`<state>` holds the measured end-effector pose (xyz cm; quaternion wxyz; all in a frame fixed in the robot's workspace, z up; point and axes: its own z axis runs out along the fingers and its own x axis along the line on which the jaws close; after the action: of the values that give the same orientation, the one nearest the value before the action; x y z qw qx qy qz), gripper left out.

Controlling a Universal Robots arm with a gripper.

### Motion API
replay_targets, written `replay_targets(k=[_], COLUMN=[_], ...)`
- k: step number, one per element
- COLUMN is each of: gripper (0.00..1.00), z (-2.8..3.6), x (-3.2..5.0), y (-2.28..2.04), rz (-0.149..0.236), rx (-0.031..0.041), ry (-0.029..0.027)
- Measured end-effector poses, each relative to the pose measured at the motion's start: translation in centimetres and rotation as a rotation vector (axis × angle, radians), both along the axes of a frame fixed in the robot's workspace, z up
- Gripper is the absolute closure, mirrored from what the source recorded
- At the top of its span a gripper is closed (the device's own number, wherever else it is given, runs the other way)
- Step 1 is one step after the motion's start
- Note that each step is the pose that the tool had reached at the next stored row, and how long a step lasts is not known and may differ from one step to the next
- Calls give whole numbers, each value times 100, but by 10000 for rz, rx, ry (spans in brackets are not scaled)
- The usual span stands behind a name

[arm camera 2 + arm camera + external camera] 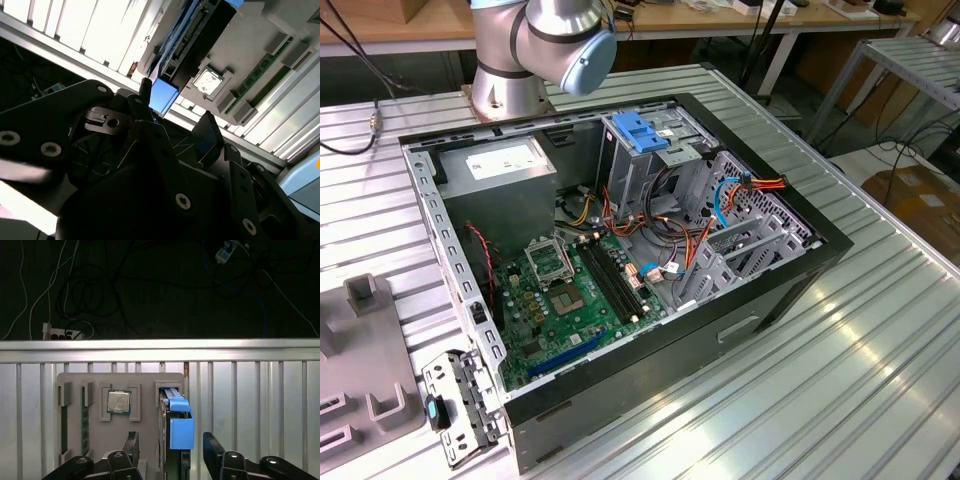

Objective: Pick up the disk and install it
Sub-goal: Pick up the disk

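Note:
The disk (180, 431) stands on edge in a slot of a grey parts holder (148, 382), with a blue plastic rail along its upper side. In the second wrist view the disk (186, 36) runs away from a blue rail end. My gripper (171, 450) is open. Its two black fingers (131, 444) stand apart on either side of the disk's near end, without touching it. In the second wrist view the gripper (176, 112) shows from behind, its fingers spread around the blue rail end.
The holder also carries a processor chip (119, 401) and memory sticks (84, 420). In the exterior view an open computer case (650, 350) lies on the ribbed metal table (860, 370), with a grey drive cage topped by a blue latch (642, 130) and a power-supply box (505, 165).

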<state>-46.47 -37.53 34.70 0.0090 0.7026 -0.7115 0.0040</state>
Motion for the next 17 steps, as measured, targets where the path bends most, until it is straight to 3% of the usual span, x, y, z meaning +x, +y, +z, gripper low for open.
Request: replay_targets(k=[1, 2, 4, 6, 17], gripper=[38, 31, 31, 31, 31], z=[-6, -13, -33, -99, -328], x=[0, 0, -1, 0, -14], y=[0, 0, 1, 2, 29], rz=[0, 0, -1, -1, -2], rx=[-1, 0, 4, 8, 10], ry=[1, 0, 0, -1, -1])
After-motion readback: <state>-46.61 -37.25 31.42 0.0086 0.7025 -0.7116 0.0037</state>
